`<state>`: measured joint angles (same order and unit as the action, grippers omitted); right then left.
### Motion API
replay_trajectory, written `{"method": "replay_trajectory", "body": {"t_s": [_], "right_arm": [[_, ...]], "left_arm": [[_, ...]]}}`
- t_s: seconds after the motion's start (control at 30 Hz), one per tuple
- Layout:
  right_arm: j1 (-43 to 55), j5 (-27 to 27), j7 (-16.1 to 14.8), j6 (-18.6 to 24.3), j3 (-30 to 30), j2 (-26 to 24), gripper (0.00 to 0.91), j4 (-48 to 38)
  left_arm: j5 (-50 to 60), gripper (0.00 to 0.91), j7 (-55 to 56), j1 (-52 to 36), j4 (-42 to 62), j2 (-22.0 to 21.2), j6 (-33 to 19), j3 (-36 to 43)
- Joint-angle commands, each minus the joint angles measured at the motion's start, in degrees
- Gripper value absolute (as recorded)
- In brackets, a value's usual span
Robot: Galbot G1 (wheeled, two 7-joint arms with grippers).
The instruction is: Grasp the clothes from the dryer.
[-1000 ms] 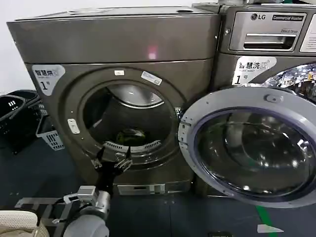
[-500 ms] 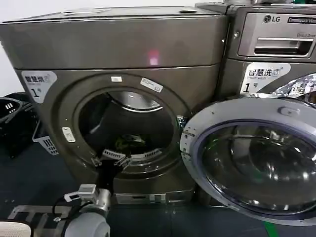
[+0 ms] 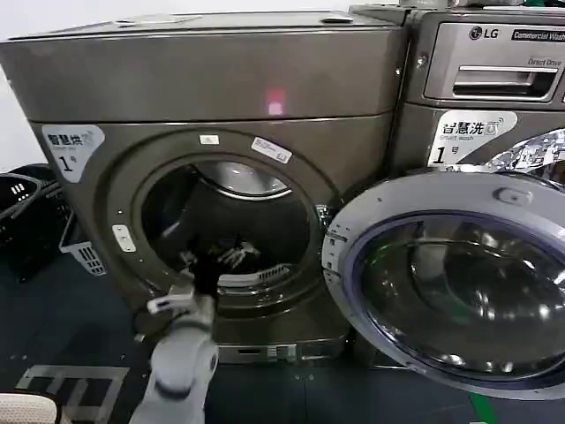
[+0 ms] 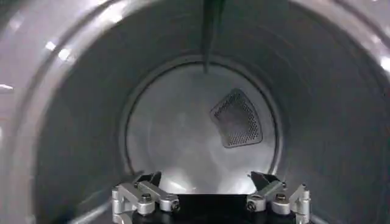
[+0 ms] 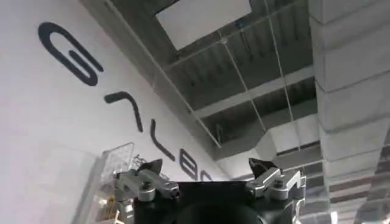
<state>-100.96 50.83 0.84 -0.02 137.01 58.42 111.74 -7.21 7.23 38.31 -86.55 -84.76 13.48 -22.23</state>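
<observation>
my left gripper is inside the dryer, past its porthole rim, jaws spread wide, empty. i cannot see the clothes; they likely lie below it on the drum floor.

clothes: hidden, perhaps behind left hand | dryer drum floor: dark | LG machine: cropped

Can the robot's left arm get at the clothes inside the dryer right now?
Probably yes. The dryer door is swung wide open, and the left gripper is already inside the drum with its fingers open. Nothing blocks it, though the clothes can't be made out from here.
</observation>
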Motion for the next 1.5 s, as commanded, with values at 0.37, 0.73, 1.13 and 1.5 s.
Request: {"method": "replay_trajectory", "body": {"t_s": [0.37,0.73,1.13,1.5], "right_arm": [[0.42,-0.64,0.00,0.72,-0.53,0.03,0.907,-0.87],[0.80,-1.60,-0.18,1.45,-1.04,0.47,0.907,-1.71],[1.34,-2.40,-0.33,1.99,-2.34,1.40,0.907,-1.19],[1.95,-3.42,-0.38,2.32,-3.74,1.66,0.907,-0.50]], "left_arm": [[26.88,0.907,-39.04,-30.62,40.63,6.94,7.85,16.81],[41.80,0.907,-55.40,-41.97,61.65,5.62,-13.78,28.79],[57.02,0.907,-61.75,-47.47,67.15,4.68,-13.16,35.80],[59.14,0.907,-61.59,-47.58,70.20,4.33,-10.99,39.19]]}}
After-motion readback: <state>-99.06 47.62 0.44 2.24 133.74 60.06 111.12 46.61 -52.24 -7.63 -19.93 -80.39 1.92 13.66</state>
